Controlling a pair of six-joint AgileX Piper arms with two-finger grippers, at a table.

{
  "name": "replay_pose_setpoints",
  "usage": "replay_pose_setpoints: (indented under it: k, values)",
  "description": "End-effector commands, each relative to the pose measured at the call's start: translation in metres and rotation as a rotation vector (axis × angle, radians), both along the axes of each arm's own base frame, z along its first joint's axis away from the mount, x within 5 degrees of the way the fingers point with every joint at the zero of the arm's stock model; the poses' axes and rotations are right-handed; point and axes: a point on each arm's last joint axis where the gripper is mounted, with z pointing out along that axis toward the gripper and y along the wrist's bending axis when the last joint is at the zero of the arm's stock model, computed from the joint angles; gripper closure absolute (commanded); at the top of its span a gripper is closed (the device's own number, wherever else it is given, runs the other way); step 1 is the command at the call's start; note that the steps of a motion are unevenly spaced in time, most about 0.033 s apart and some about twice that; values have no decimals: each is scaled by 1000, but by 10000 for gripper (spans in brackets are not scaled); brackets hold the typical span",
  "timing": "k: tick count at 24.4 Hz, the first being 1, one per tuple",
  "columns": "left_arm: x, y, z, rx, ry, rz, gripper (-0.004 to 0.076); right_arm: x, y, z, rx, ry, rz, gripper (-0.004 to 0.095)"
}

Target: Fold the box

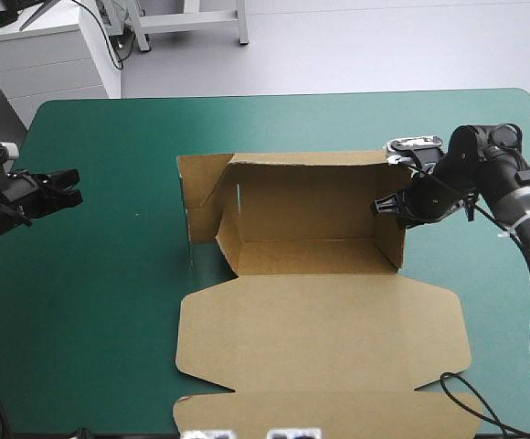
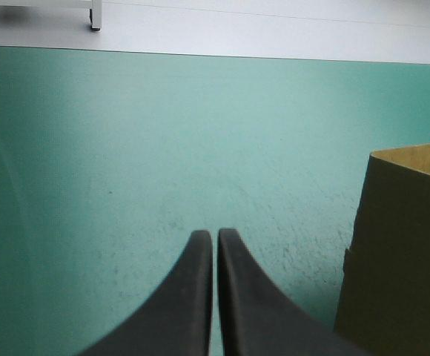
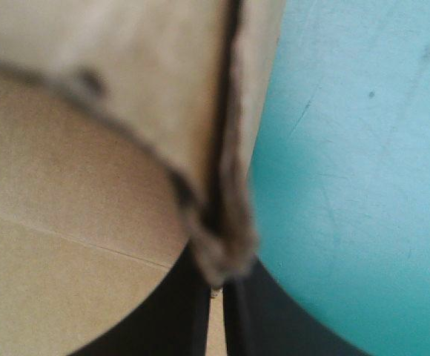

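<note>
Pinching the box (image 1: pixel 320 219) wall, apparently, right gripper (image 1: pixel 383 207); left gripper (image 1: pixel 73 187) closed, apart.

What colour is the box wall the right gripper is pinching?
Brown, unprinted; the box shows best in the high view.

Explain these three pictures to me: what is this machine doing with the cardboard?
It is a robot with two arms, each ending in a black two-fingered claw. One picture looks down from above; the other two come from cameras on each wrist, looking along the claw. On the teal-green table cover lies a brown cardboard box, partly folded: walls raised at the far end, lid flat nearer the camera. The right claw is shut on the box's right wall. The left claw is shut, empty, and apart from the box, to its left.
</note>
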Motion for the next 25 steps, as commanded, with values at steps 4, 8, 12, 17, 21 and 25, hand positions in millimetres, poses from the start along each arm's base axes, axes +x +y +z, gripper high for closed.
replay_pose_setpoints:
  k: [4,8,12,17,21,25]
  values:
    - [-2,-3,21,-19,-94,14,716,4,0,13,-16,-37,5,920]
    - [-2,-3,21,-19,-94,14,716,30,4,19,-3,-74,-4,920]
    - [-3,-3,21,-20,-93,11,716,50,8,27,7,-116,-14,920]
    - [-3,-3,21,-20,-93,11,716,72,14,24,40,-124,-17,919]
    - [-2,-5,21,-22,-92,0,717,84,16,14,38,-113,-16,893]
    - [-1,-11,21,-15,-88,-24,716,94,18,4,40,-102,-15,783]
